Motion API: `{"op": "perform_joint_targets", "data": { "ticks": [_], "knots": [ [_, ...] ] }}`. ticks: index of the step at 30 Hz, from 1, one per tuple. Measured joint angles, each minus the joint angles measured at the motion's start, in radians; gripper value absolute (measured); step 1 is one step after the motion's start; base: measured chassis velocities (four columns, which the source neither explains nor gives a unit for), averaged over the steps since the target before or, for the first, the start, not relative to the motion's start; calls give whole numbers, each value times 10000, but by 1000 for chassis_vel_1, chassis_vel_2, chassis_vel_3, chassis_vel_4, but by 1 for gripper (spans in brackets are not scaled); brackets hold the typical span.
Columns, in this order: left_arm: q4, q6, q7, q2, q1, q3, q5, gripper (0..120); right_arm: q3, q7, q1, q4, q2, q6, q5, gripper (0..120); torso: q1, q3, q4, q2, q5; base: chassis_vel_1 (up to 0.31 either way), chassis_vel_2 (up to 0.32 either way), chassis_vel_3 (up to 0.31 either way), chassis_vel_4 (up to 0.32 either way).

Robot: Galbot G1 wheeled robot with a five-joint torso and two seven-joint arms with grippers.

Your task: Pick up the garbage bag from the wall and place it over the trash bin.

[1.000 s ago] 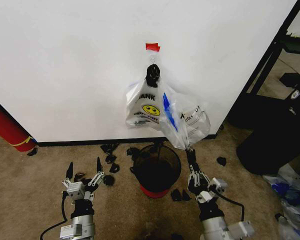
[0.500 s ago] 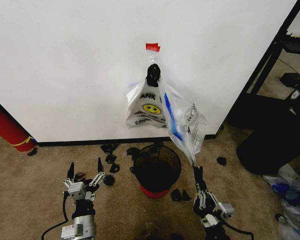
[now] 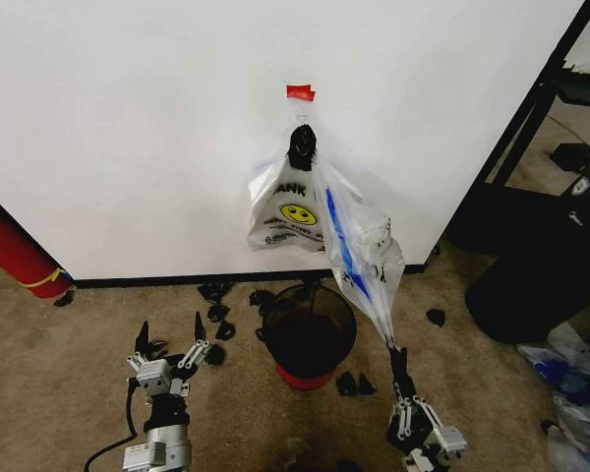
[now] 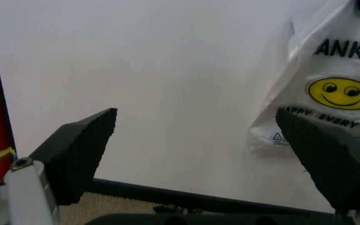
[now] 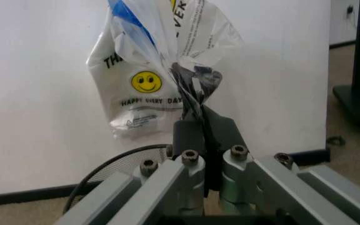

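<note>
The garbage bag (image 3: 359, 251), see-through with a blue side panel, hangs from the hook (image 3: 300, 120) under red tape on the white wall (image 3: 128, 128). It is stretched down and to the right. My right gripper (image 3: 398, 360) is shut on its bunched lower end, right of the trash bin (image 3: 310, 329); the right wrist view shows the fingers (image 5: 191, 96) pinching the bag (image 5: 186, 28). The black bin with a red base stands on the floor below the hook. Left of the bin my left gripper (image 3: 170, 332) stands open and holds nothing, and the left wrist view has the gripper (image 4: 198, 150) facing the wall.
A whiter smiley bag (image 3: 285, 206) hangs on the same hook behind the garbage bag. Black scraps (image 3: 216, 313) lie on the carpet around the bin. A red roll (image 3: 15, 251) leans at the left. A large black object (image 3: 546, 265) and a shelf frame stand at the right.
My right gripper has drawn down and back toward me with the bag's end in it, stretching the bag longer. The left arm has barely shifted.
</note>
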Motion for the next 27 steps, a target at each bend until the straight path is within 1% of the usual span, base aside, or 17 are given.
{"op": "perform_joint_targets", "data": {
  "ticks": [4, 6, 9, 10, 12, 13, 14, 16, 17, 18, 19, 20, 22, 23, 24, 25, 27],
  "knots": [
    [-4, 5, 0, -10, 5, 58, 1, 100, 52, 51, 110, -6, 18, 2, -300, 0, 0, 0, -1, 0, 0, 0, 0, 0, 0],
    [-46, 23, -2, 17, 9, 118, 1, 100, -20, 53, 415, 56, 14, -311, -234, 0, 0, 0, -1, 0, 0, 0, 0, 0, 0],
    [-160, 94, -15, 111, -1, 230, -13, 100, -244, 51, 1037, 253, -1, -1059, 149, 0, 0, 0, -2, 0, -1, 0, 0, 0, 0],
    [-160, 94, -15, 111, -1, 230, -13, 100, -244, 51, 1037, 253, -1, -1059, 149, 0, 0, 0, -2, 0, -1, 0, 0, 0, 0],
    [-392, 291, -27, 266, -1, 392, -222, 100, -491, 141, 1751, 396, -53, -1882, 580, 0, 0, 0, 1, 0, 0, 0, 0, 0, 0],
    [-517, 411, -34, 333, 2, 463, -336, 100, -571, 206, 1982, 425, -63, -2162, 744, 0, 0, 1, 1, 0, 0, 0, 0, 0, 0],
    [-535, 428, -35, 343, 2, 474, -353, 100, -584, 219, 2024, 430, -64, -2209, 773, 0, 0, 1, 1, 0, 0, 0, 0, 0, 0],
    [-882, 734, -34, 539, -34, 668, -579, 100, -792, 493, 2887, 563, -70, -3078, 1364, 0, 0, 1, 1, 0, 1, 0, 0, 0, 0],
    [-882, 734, -34, 539, -34, 668, -579, 100, -792, 493, 2887, 563, -70, -3078, 1364, 0, 0, 1, 1, 0, 1, 0, 0, 0, 0],
    [-1024, 872, -34, 651, -86, 745, -654, 100, -857, 641, 3327, 634, -60, -3467, 1691, 0, 0, 1, 3, 0, 1, 0, 0, 0, 0],
    [-1251, 1144, -36, 854, -200, 902, -824, 100, -870, 801, 3832, 669, -23, -3873, 2074, 0, 1, 2, 2, 0, -1, 0, 0, 0, 0],
    [-1560, 1584, -50, 1202, -397, 1114, -1168, 100, -850, 948, 4389, 677, -11, -4279, 2517, 0, 0, 2, 1, 0, 0, 0, 0, 0, 0],
    [-2050, 2426, -124, 1995, -943, 1529, -2084, 100, -849, 1145, 4933, 552, -19, -4650, 3100, 0, 1, 2, 0, 0, 0, 0, 0, 0, 0],
    [-2196, 2749, -171, 2329, -1222, 1720, -2505, 100, -855, 1203, 5070, 509, -1, -4749, 3275, 0, 1, 2, 2, 0, -2, 0, 0, 0, 0],
    [-2396, 3207, -237, 2863, -1738, 2002, -3143, 100, -866, 1276, 5241, 455, 48, -4881, 3480, 0, 1, 2, 0, 0, -3, 0, 0, 0, 0],
    [-2396, 3207, -237, 2863, -1738, 2002, -3143, 100, -866, 1276, 5241, 455, 48, -4881, 3480, 0, 1, 2, 0, 0, -3, 0, 0, 0, 0],
    [-2642, 3878, -345, 3628, -2532, 2355, -4127, 100, -865, 1342, 5450, 344, 129, -4984, 3575, 0, 1, 2, -2, -1, -3, 0, 0, 0, 0]
  ]
}}
